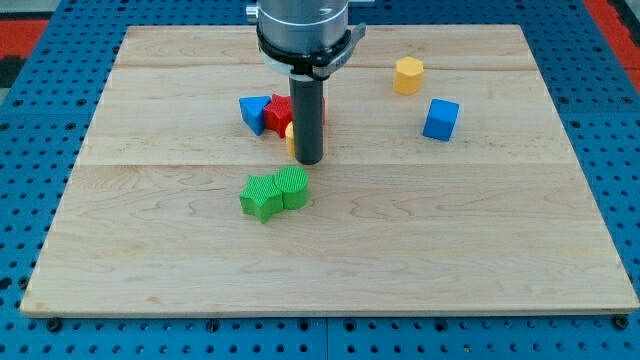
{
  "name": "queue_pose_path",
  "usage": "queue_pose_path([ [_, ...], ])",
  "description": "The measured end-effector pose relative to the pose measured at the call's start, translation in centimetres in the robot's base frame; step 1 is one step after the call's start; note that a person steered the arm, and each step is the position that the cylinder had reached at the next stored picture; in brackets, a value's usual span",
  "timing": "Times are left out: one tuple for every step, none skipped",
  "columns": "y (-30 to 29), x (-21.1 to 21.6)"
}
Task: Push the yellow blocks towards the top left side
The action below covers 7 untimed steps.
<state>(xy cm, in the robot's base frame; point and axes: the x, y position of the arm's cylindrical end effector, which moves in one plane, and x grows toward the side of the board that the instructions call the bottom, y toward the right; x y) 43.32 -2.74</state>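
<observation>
Robot lab, wooden board (480, 260), blue pegboard (30, 200)

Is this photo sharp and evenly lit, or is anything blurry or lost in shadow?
Camera view: light is even, the blocks cast only soft, short shadows; the yellow hexagonal block and blue cube look crisp. My tip half hides a second yellow block. No strong glare on the wooden board.

Nothing here can be read. No letters, numbers, labels or brand marks show on the wooden board (330, 250), on any of the coloured blocks, on the dark rod, or on the blue surface (30, 140) around the board at the frame's edges.
</observation>
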Motion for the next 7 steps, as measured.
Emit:
queue_pose_path([
  [-4.7,0.7],
  [-5.3,0.0],
  [-0.4,-1.5],
  [3.5,-4.6],
  [5.6,-6.0],
  [7.0,-9.2],
  [8.3,-9.8],
])
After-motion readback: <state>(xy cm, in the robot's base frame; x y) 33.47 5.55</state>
